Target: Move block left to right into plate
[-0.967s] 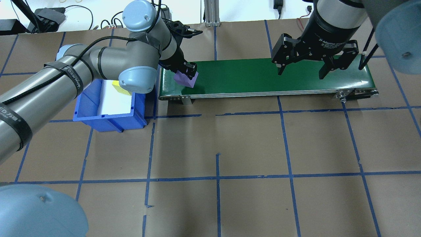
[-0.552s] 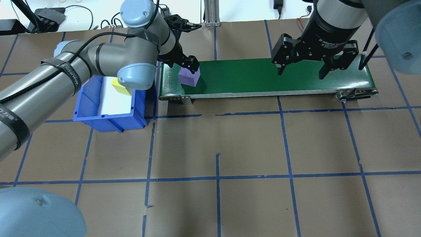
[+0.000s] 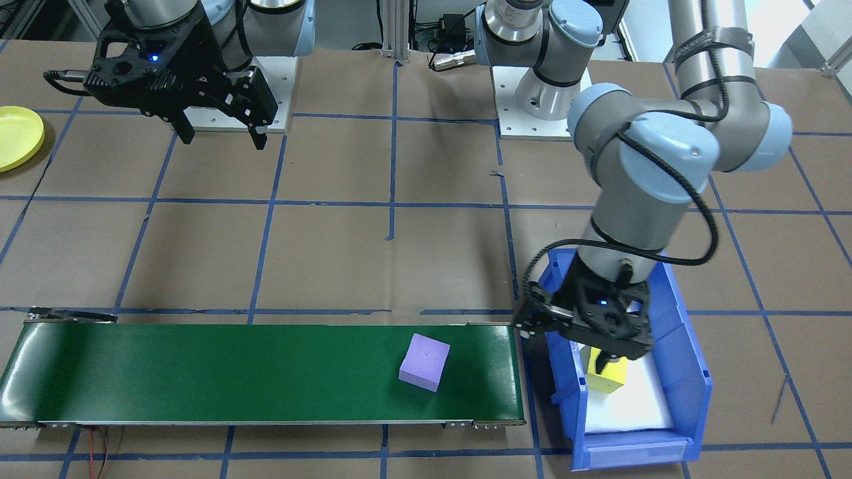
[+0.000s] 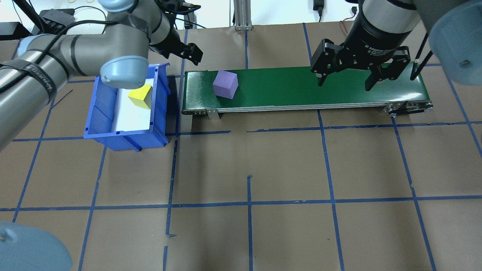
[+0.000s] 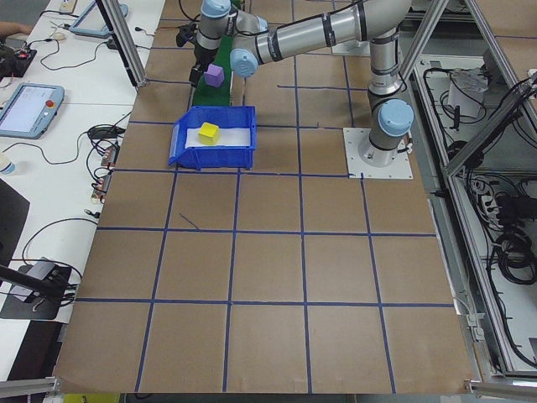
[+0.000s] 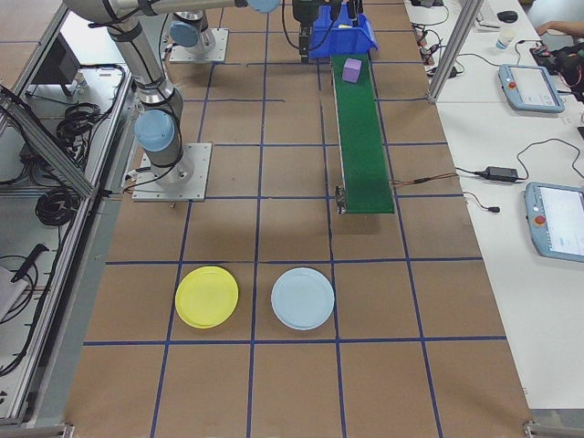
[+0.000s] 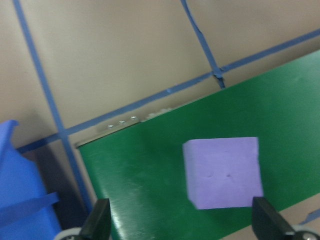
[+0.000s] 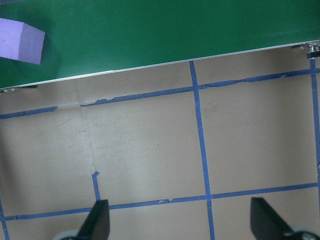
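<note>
A purple block [image 4: 225, 84] [image 3: 425, 361] [image 7: 222, 171] rests free on the left end of the green conveyor belt [image 4: 301, 86]. My left gripper [image 7: 183, 222] [image 3: 566, 349] hangs open and empty, raised near the blue bin's belt-side edge, apart from the block. Open as well, my right gripper [image 4: 344, 83] [image 3: 223, 140] hovers over the belt's right end with nothing between its fingers. The yellow plate [image 6: 206, 297] [image 3: 16, 136] lies on the table far to the robot's right and is out of the overhead view.
A blue bin [image 4: 124, 135] left of the belt holds a yellow block [image 4: 141, 96] on a white liner. A pale blue plate [image 6: 303, 298] lies beside the yellow one. Brown paper with a blue tape grid covers the table.
My left gripper let go of the purple block and pulled up and back toward the bin. The block now sits a little further right on the belt. The right arm stayed still.
</note>
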